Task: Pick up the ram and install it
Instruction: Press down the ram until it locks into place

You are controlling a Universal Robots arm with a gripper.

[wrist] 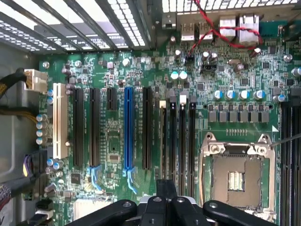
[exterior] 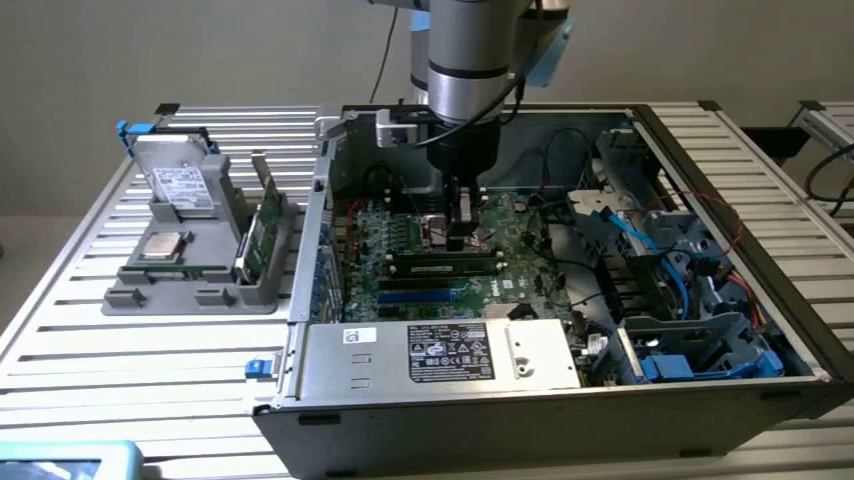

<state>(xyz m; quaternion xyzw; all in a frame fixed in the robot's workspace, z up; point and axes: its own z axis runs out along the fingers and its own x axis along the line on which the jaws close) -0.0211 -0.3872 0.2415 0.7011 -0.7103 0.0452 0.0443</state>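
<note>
Green ram (exterior: 445, 268) lay lengthwise in a motherboard slot (exterior: 443, 262) inside the open computer case (exterior: 561, 405). Gripper (exterior: 461, 243) stood just above it, fingers closed. Step judged: seating; firm, even downward pressure wanted.

1. The black sticker (exterior: 451, 353) on the metal power box (exterior: 441, 355) has white print and small round marks, too tiny to read.
2. The small white label (exterior: 358, 337) on that box has a dark mark, not readable.
3. The white label (exterior: 178, 186) on the hard drive (exterior: 180, 185) has print too small to read.
4. The word "DELL" can be read on the green motherboard (wrist: 141, 127).
</note>
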